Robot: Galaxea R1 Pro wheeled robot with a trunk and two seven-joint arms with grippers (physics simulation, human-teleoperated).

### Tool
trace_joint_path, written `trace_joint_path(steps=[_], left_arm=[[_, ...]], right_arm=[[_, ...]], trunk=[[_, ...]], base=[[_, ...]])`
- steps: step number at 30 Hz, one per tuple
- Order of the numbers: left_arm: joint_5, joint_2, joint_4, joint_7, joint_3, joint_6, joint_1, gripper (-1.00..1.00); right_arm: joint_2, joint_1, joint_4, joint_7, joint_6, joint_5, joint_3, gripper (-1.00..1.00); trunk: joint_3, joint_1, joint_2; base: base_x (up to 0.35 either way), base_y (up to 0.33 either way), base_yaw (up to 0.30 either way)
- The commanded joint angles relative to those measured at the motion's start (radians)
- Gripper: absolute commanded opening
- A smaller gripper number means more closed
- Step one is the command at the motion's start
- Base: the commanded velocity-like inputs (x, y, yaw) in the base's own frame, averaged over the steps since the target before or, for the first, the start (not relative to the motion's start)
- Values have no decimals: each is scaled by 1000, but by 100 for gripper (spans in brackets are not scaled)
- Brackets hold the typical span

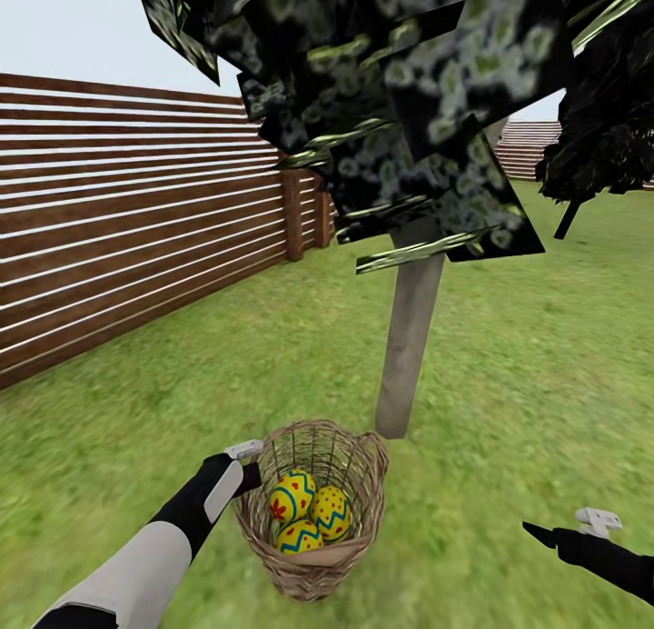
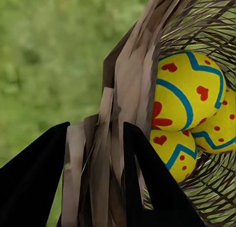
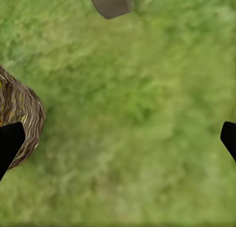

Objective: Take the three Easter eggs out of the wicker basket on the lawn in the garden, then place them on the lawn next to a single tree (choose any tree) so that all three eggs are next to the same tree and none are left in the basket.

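Tree (image 1: 409,338) canopy cropped at top.

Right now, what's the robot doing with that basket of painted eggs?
The left gripper is clamped on the rim of the wicker basket, which sits close to the tree on the lawn. All three Easter eggs are in the basket, so none has been set on the grass yet. The right gripper is open and empty, hovering over the grass beside the basket.
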Motion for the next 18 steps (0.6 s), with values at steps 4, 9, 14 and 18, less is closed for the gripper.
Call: trace_joint_path(steps=[4, 9, 14, 18], left_arm=[[15, 1, -2, 9, -6, 1, -1, -100], [15, 1, -2, 10, -6, 1, -1, -100], [15, 1, -2, 10, -6, 1, -1, -100], [15, 1, -2, 9, -6, 1, -1, -100]], right_arm=[[0, -1, -1, 5, 9, -2, -4, 100], [0, -1, -1, 5, 9, -2, -4, 100], [0, -1, -1, 5, 9, -2, -4, 100], [0, -1, -1, 5, 9, -2, -4, 100]], trunk=[[-13, 15, -29], [-29, 34, -64], [-45, 54, -99], [-57, 69, -127]], base=[[0, 0, 0], [0, 0, 0], [0, 0, 0], [0, 0, 0]])
